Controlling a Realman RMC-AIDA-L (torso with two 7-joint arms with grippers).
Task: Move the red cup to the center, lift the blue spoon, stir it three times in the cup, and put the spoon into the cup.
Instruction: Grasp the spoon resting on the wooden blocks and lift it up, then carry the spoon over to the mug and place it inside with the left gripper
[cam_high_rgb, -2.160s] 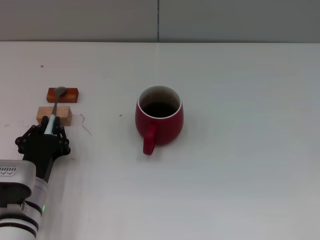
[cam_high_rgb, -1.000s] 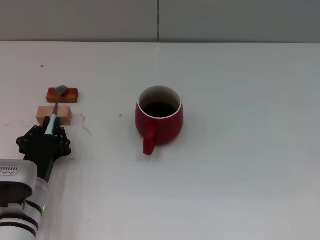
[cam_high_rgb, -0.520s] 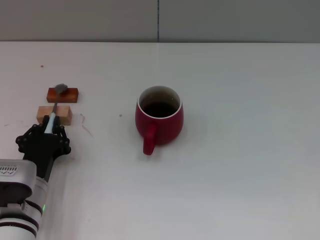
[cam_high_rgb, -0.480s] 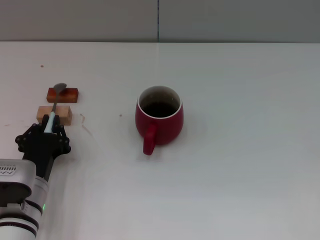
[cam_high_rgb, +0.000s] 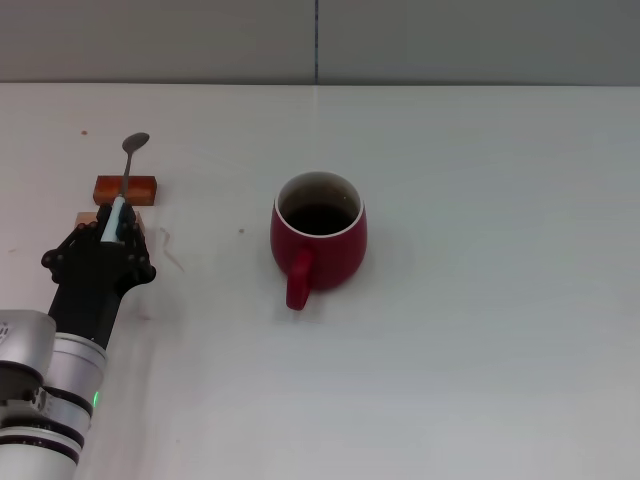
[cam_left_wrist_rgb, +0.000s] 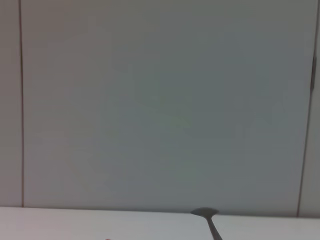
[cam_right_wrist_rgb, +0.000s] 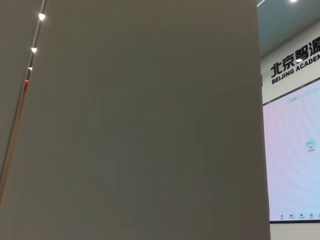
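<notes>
The blue spoon (cam_high_rgb: 124, 175) is gripped at its handle by the left hand (cam_high_rgb: 108, 228), bowl pointing ahead. The red cup (cam_high_rgb: 318, 236) stands well to the hand's right. The spoon should be carried level above the rim before being lowered.

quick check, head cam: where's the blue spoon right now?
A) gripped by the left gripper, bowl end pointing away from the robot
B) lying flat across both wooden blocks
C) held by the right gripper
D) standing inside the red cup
A: the left gripper is shut on the light-blue handle of the blue spoon, whose grey bowl points toward the far side of the table past the reddish-brown block; the red cup holds no spoon.
</notes>
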